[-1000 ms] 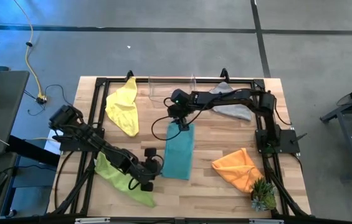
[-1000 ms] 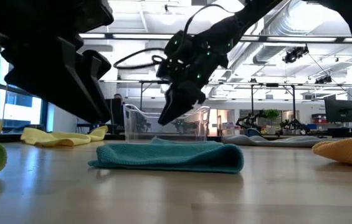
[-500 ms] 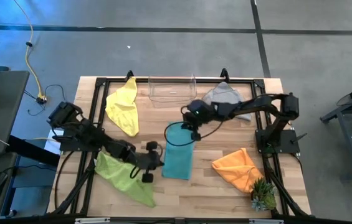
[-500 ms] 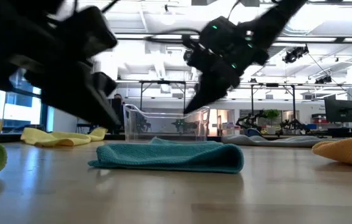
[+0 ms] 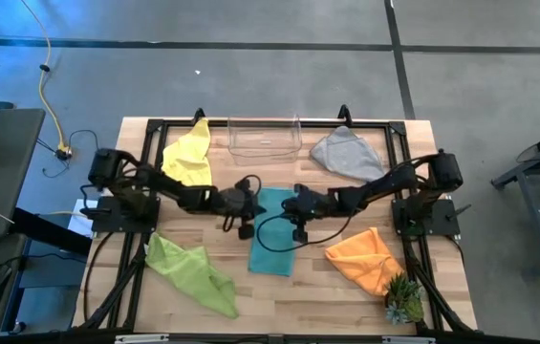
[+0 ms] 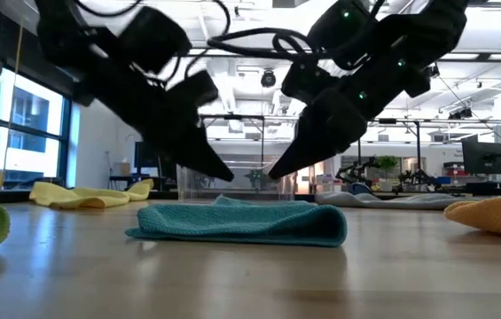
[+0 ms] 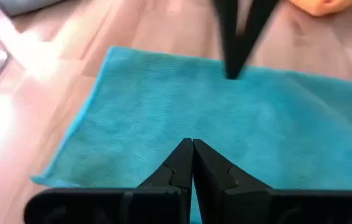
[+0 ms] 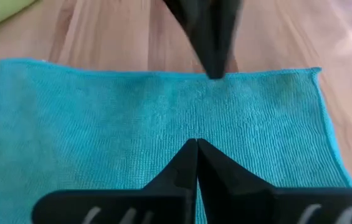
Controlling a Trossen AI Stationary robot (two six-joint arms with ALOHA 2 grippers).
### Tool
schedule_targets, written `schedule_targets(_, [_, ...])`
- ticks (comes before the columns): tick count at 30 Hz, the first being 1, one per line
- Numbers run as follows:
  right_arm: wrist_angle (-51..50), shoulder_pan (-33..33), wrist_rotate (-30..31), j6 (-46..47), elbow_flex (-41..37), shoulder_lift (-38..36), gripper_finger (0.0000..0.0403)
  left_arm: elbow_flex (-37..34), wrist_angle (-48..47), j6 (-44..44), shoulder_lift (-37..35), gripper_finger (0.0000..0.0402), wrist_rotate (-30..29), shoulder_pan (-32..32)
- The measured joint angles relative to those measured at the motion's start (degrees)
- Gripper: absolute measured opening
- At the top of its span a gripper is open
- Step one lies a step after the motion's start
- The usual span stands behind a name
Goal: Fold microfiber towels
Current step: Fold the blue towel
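Both grippers now over teal towel [image 5: 273, 232], jaws closed.

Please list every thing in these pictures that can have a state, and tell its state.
Teal blue microfiber towel: folded flat, mid-table.
Yellow microfiber towel: crumpled.
Lime green microfiber towel: crumpled.
Grey microfiber towel: crumpled.
Orange microfiber towel: crumpled.
Clear plastic bin: upright.
Left claw: shut.
Right claw: shut.

Two matte black jointed arms, looping black cables alongside, small green indicator lights, left pincer [image 5: 244, 214] and right pincer [image 5: 297, 216] with tapered, pointed black fingers [image 7: 182, 167]
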Motion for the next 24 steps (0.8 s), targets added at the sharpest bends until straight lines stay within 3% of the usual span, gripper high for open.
schedule_targets(10, [-0.5,3.6,0.8,4.2,0.0,0.0,0.0,0.0,4.0,1.2,7.2,0.0,1.5,7.7])
schedule_targets(18, [2.3,9.9,-2.1,6.6,0.0,0.1,0.0,0.1,7.0,-0.3,8.9,0.0,1.3,9.5])
schedule_targets(24, [6.5,13.0,-2.2,9.7,0.0,4.4,0.0,0.1,7.2,-0.9,9.0,0.0,0.1,10.2])
